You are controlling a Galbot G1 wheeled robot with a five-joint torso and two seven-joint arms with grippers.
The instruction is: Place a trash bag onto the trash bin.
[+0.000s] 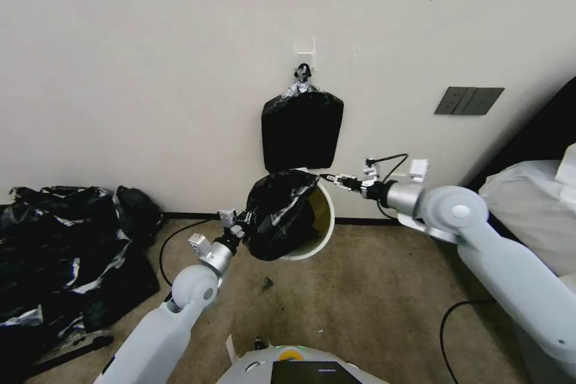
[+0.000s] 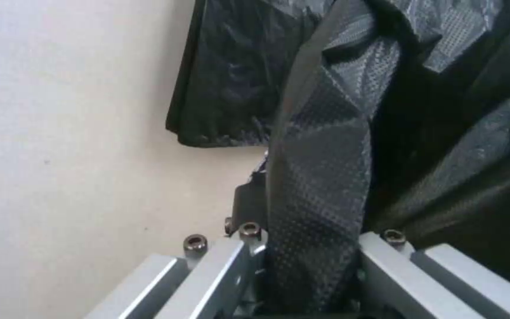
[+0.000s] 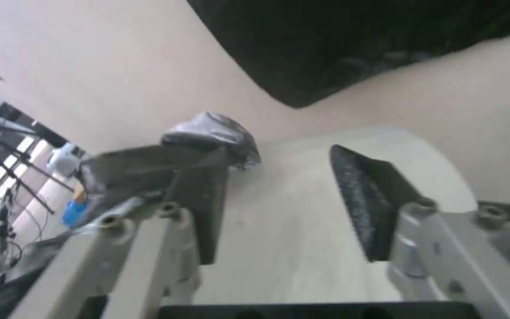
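At nine o'clock in the head view a heap of black plastic [image 1: 60, 252] lies on the carpet against the wall. Moving right, the left gripper [image 1: 243, 229] sits at the nine o'clock side of the trash bin [image 1: 324, 216], its jaws clamped on a fold of the trash bag [image 1: 279, 213]; the left wrist view shows a strip of the dimpled film [image 2: 320, 190] pinched between the two grey fingers. The bag drapes over the bin's left half, bunched and not yet spread, leaving the bin's right inner wall bare. Above the bin, at twelve o'clock, a flat black pack [image 1: 302, 129] hangs from a wall hook. At the bin's two o'clock rim the right gripper [image 1: 336, 180] reaches in, jaws standing partly open and holding nothing, with the white rim [image 3: 385, 146] just beyond its pads.

The film looks very light, limp and slick, so it will likely crumple and slip rather than hold a shape. The best hold is probably the bag's open edge, opposite the left grip, pinched firmly so the mouth can be stretched over the rim.
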